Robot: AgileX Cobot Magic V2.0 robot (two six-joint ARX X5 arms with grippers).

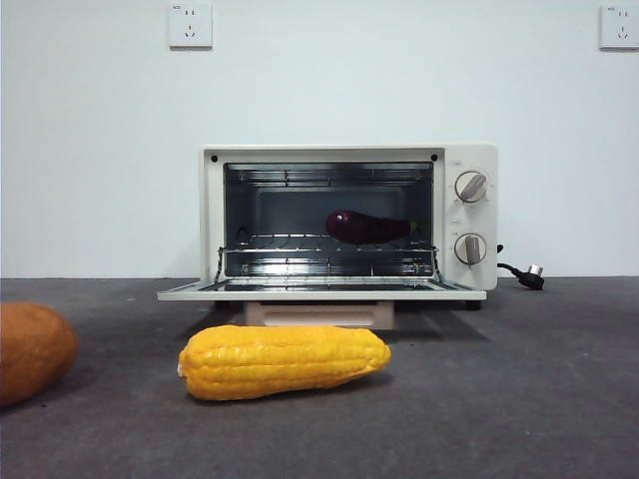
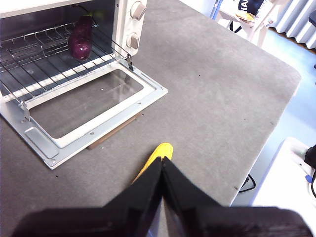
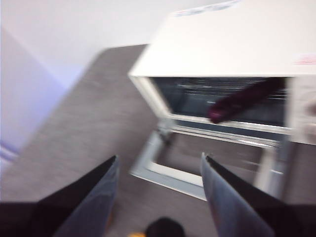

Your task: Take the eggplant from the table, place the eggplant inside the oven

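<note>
**Q:** What lies nearest on the dark grey, felt-like table?

**A:** A yellow corn cob on its side, with a rounded orange-brown vegetable at the edge of the front view. Above the cob's tip hangs my left gripper, its two black jaws pressed together on nothing. My right gripper hangs in front of the oven with its jaws spread wide apart and nothing between them; that wrist view is blurred.

**Q:** And behind the corn?

**A:** The small cream-white toaster oven, its glass-window door folded down flat toward the table, two round knobs on its side panel.

**Q:** Where is the dark purple, glossy eggplant?

**A:** Inside the oven, lying on the wire rack, toward the knob side, clear of both my grippers.

**Q:** Farthest back?

**A:** A black plug on the table beside the oven, and two white wall sockets on the pale wall
</note>
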